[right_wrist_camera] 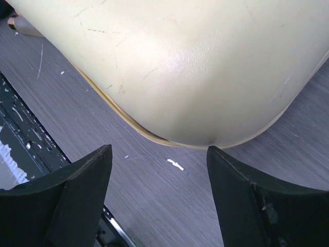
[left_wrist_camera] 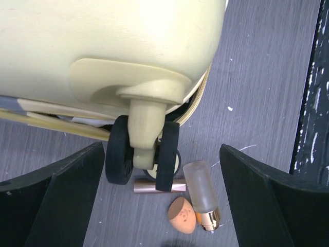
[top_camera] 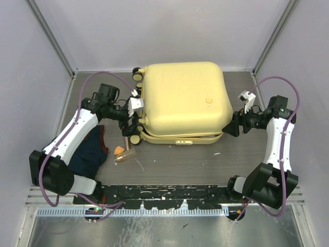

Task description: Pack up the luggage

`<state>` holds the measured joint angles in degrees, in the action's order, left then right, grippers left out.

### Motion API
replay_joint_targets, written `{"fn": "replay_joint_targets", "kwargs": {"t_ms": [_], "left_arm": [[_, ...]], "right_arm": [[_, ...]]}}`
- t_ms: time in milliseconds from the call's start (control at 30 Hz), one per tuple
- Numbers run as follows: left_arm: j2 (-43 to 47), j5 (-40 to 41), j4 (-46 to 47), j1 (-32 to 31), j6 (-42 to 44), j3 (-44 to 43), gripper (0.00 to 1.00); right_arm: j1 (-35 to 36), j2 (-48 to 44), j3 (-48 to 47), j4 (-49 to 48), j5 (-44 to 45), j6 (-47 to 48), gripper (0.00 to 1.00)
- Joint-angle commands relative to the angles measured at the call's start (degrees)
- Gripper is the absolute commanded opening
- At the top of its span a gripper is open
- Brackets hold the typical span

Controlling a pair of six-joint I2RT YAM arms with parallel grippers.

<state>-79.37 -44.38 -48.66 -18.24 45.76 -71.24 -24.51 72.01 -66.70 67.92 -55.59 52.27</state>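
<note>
Pale-yellow luggage (top_camera: 182,100) lies nearly shut, upper middle of the top view, with left gripper (left_wrist_camera: 162,170) and right gripper (right_wrist_camera: 159,154) spread empty at its lower corners, probably best opened evenly from both.

— What is the suitcase (top_camera: 182,98) made of?
— Hard plastic, by the look; smooth and pale yellow, with a soft sheen and fine scuffs; its wheels (left_wrist_camera: 119,157) look like matt black rubber.
— And the table (right_wrist_camera: 154,190)?
— Grey, wood-grained, matt; flecked with white chips.
— The small things by the wheels?
— A frosted bottle (left_wrist_camera: 199,185) with a shiny gold cap; a glossy rose-metal tube (left_wrist_camera: 145,186); a matt orange sponge (left_wrist_camera: 182,215); further off, a dark blue cloth (top_camera: 87,154), soft and dull.
</note>
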Motion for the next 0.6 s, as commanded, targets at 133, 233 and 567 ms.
{"fn": "replay_joint_targets", "kwargs": {"t_ms": [133, 233, 567], "left_arm": [[-2.22, 4.59, 1.12, -2.58, 4.38, 0.53, 0.75], [-2.56, 4.89, 1.14, -2.67, 4.21, 0.66, 0.63], [-0.06, 2.58, 3.13, -2.68, 1.40, -1.63, 0.07]], "right_arm": [[-0.36, -6.98, 3.49, -5.94, -3.14, -5.69, 0.78], [-0.13, -8.00, 2.11, -4.13, -5.10, -4.59, 0.74], [18.58, -18.06, 7.20, -9.89, 1.43, -10.28, 0.59]]}}
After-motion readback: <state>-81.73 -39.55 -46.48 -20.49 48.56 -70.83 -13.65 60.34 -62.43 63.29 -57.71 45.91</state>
